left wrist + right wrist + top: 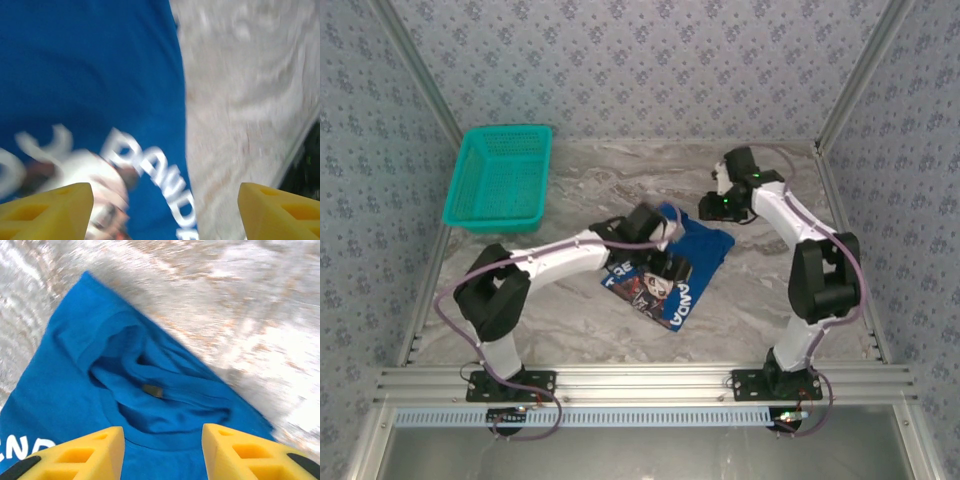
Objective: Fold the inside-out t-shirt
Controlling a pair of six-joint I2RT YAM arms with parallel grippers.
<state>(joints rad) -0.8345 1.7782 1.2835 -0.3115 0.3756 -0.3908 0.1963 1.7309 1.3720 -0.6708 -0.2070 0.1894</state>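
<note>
The royal-blue t-shirt (705, 245) lies folded in the middle of the marble table, a pale print and white letters (655, 292) facing up on its near half. My left gripper (668, 258) hovers over the shirt. In the left wrist view it (165, 215) is open, its yellow fingers (50, 210) wide apart above the lettering (150, 170) and the shirt's right edge. My right gripper (718, 207) hovers by the middle of the shirt's far edge. The right wrist view shows it (162, 455) open just above the rumpled collar with its small tag (152, 390), nothing between the fingers.
A teal mesh basket (500, 170) stands at the back left of the table. Bare marble (770, 290) lies to the right of the shirt and in front of it. Patterned walls close in the back and sides; an aluminium rail (640, 380) runs along the near edge.
</note>
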